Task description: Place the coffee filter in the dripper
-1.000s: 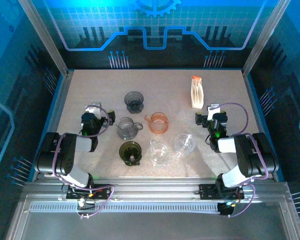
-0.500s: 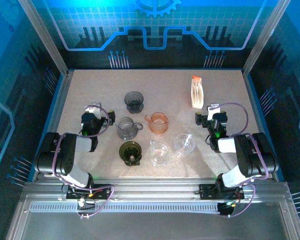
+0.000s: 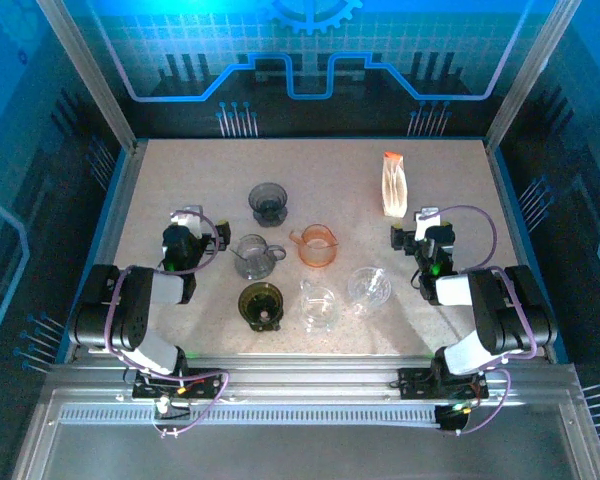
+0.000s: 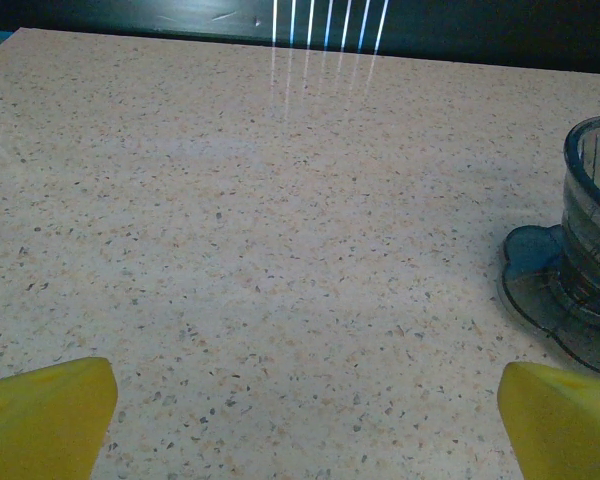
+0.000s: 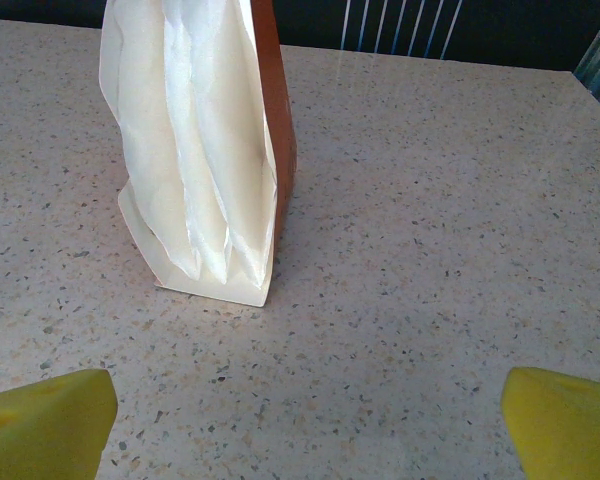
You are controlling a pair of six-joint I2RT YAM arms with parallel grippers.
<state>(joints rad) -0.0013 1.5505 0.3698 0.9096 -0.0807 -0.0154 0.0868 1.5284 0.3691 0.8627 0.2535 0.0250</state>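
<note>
A stack of white coffee filters (image 3: 392, 188) stands upright in an orange-backed holder at the back right of the table; in the right wrist view the filters (image 5: 190, 150) rise just ahead and to the left of my right gripper (image 5: 305, 425). That gripper (image 3: 427, 222) is open, with bare table between its yellow fingertips (image 5: 45, 420). Several drippers and jugs stand mid-table, among them a dark grey dripper (image 3: 269, 203), an orange jug (image 3: 318, 245) and a dark olive dripper (image 3: 261, 305). My left gripper (image 3: 187, 225) is open too; the dark grey dripper (image 4: 585, 260) sits ahead to its right.
A clear glass dripper, a clear handled jug and a greyish handled jug (image 3: 252, 256) crowd the table's middle between the arms. A metal frame and blue walls border the speckled tabletop (image 3: 180, 170). Bare surface lies at the back left and far right.
</note>
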